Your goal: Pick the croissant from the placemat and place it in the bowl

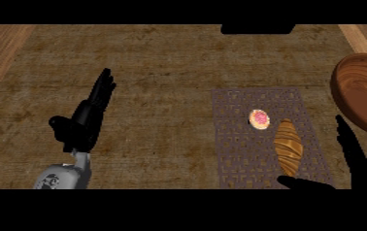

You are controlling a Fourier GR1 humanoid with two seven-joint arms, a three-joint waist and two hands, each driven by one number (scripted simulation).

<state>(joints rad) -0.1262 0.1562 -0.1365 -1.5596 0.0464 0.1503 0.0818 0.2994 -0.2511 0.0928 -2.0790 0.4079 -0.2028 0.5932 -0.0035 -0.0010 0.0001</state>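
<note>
Right hand (350, 150) fingers flank croissant (288, 146) on placemat (237, 142), apart.

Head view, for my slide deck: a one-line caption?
Open right hand beside the croissant on the placemat, bowl at right.

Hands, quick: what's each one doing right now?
Left hand: open, fingers straight, holding nothing.
Right hand: open around the croissant, not holding it.

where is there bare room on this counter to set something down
Bare counter stretches between the left hand and the placemat, and along the far side. It is crowded at right: croissant, small pastry, right hand, bowl.
</note>
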